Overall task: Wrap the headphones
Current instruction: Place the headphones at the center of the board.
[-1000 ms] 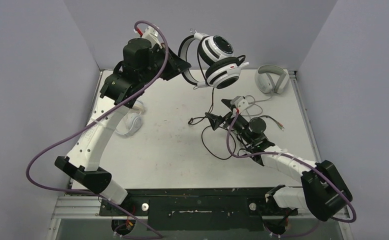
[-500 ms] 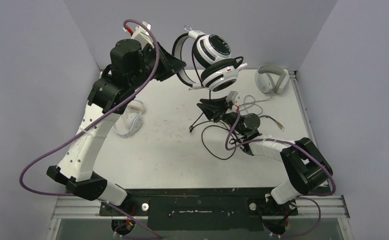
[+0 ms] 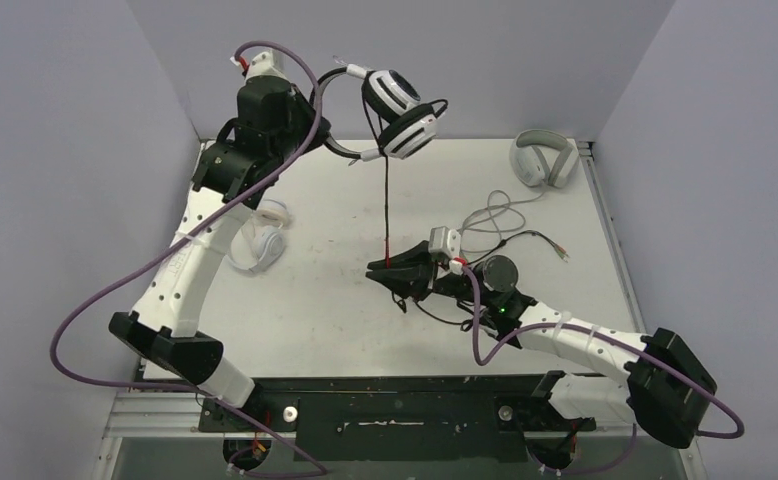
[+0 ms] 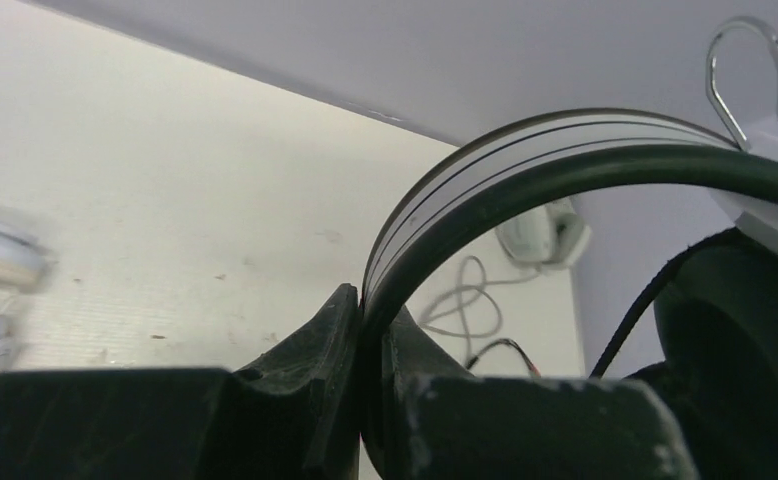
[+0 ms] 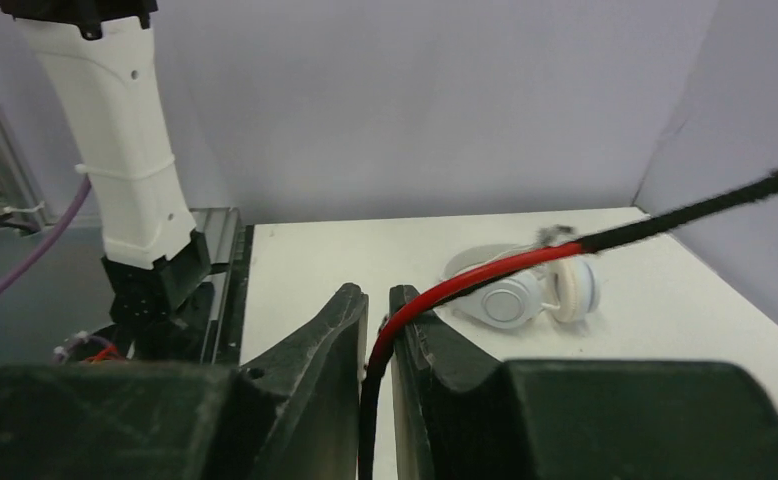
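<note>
Headset of black-and-white plastic [image 3: 397, 112] hangs above the counter [image 3: 315, 290] at twelve o'clock, its stiff band [image 4: 525, 165] clenched by the left gripper [image 4: 367, 315], while the right gripper [image 5: 378, 315] closes around the limp black cable [image 3: 386, 200], likely to slip unless taut.

Holds left arm [image 3: 197, 250] high, left fingers [image 4: 310, 400] clamped on the headphones [image 3: 397, 98]; stretches right arm [image 3: 575, 337] low, right fingers [image 5: 317, 372] closing around the cable [image 3: 386, 200].

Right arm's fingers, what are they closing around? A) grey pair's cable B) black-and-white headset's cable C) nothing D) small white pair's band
B: the right wrist view shows the right fingers closing around the red-sleeved black cable, which runs taut up to the black-and-white headset.
</note>
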You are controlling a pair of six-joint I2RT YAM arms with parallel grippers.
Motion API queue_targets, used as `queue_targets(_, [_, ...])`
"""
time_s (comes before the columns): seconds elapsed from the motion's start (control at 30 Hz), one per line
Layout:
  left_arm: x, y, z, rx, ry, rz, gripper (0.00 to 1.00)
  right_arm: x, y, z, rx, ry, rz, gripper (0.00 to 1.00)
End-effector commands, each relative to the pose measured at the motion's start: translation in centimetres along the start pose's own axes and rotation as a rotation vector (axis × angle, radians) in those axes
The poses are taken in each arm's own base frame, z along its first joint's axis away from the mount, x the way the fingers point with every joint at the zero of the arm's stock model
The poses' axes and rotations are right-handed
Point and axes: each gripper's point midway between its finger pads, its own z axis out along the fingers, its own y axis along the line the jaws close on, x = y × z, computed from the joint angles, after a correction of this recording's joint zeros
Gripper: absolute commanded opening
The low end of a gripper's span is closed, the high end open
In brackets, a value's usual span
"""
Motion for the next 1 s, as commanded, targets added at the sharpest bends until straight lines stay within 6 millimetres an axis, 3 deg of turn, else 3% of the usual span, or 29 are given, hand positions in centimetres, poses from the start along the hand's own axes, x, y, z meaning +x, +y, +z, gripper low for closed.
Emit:
queue_targets(0.0, [-5.0,1.9,0.2,-0.089,-0.294,-0.01,0.0,-1.1,2.1,0.4,-0.082,0.06,0.072,0.17])
queue_targets(0.2, [-2.5,4.5,-0.1,-0.247,-0.407,0.302,0.0,-4.0,-0.1,1.9,0.003,0.053,0.114,0.11])
queue_targets(0.33, [-1.4,6.7,-1.3,-0.322,-0.455,0.441,0.0,-5.5,-3.5,2.2,0.09,0.037,0.198,0.01])
queue_targets(0.43, [0.1,7.7,-1.6,-0.318,-0.413,0.64,0.0,-6.2,-6.6,1.3,0.138,0.018,0.274,0.0])
queue_targets(0.6, [2.5,9.2,-1.5,-0.354,-0.29,0.91,0.0,-4.4,-11.3,-1.1,0.266,0.166,0.24,0.0])
queue_targets(0.77, [6.2,8.5,-1.2,-0.24,-0.109,1.063,0.0,-2.4,-14.9,-3.9,0.342,0.328,0.175,0.0])
queue_targets(0.97, [10.5,7.9,-1.4,-0.106,0.109,1.121,0.0,-0.9,-17.1,-5.2,0.4,0.433,0.096,0.04])
